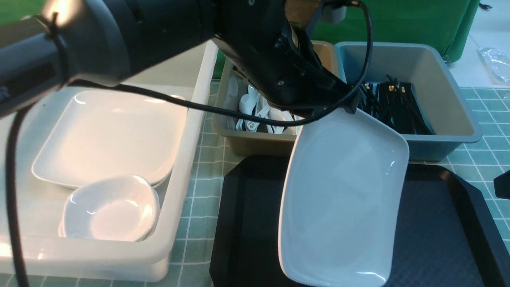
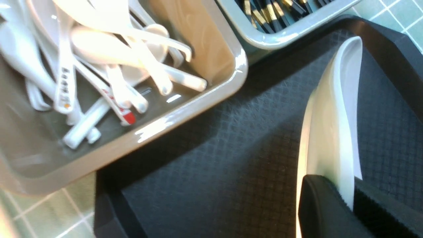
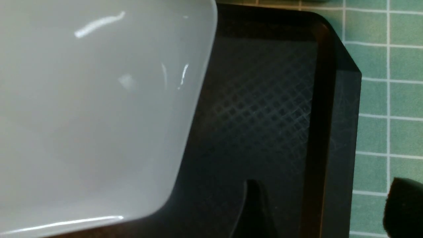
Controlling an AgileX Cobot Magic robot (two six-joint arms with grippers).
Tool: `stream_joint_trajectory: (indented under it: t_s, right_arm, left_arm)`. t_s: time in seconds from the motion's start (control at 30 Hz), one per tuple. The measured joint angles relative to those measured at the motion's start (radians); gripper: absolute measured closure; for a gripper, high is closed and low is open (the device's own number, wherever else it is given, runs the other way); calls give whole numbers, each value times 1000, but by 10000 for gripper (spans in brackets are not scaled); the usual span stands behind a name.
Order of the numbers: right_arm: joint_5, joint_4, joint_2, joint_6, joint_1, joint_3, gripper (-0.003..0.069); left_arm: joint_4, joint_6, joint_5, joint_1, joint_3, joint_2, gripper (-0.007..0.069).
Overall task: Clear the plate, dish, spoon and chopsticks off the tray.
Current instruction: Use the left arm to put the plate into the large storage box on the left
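My left gripper (image 1: pixel 350 107) is shut on the far rim of the large white plate (image 1: pixel 342 199). The plate hangs steeply tilted above the black tray (image 1: pixel 438 223). In the left wrist view the plate (image 2: pixel 333 132) shows edge-on, its rim pinched in the gripper (image 2: pixel 352 195) over the tray (image 2: pixel 214 158). My right gripper (image 3: pixel 327 208) stands open and holds nothing; it hovers well above the table, to the right of the tray (image 3: pixel 264 109), beside the plate (image 3: pixel 92 115). One of its fingers (image 1: pixel 503 184) shows at the right edge. What I see of the tray is bare.
A white tub (image 1: pixel 187 167) at the left holds another large plate (image 1: pixel 107 135) and small white dishes (image 1: pixel 111 207). Behind the tray, a tan tub (image 1: pixel 255 141) holds several white spoons (image 2: pixel 109 49). A grey-blue tub (image 1: pixel 446 139) holds several black chopsticks (image 1: pixel 394 105).
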Motion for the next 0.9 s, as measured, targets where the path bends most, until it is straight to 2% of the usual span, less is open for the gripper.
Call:
stream_joint_trajectory:
  t_s: [0.3,0.5,0.73,0.87,0.9]
  right_arm:
    - [0,0,0,0,0,0,138]
    - [0,0,0,0,0,0,138]
    - [0,0,0,0,0,0,138]
    - [6,0,0,0,0,0,138]
    - [6,0,0,0,0,0,138]
  left_arm:
    - [1,-25,-1,74,0,-63,601]
    - [-31,-25,0,166,0,-129,601]
    - [-103,2,7,324,-40,-204,601]
    - [-126,2,15,508,-53,-277,601]
    - [-127,2,18,527,-53,-280,601]
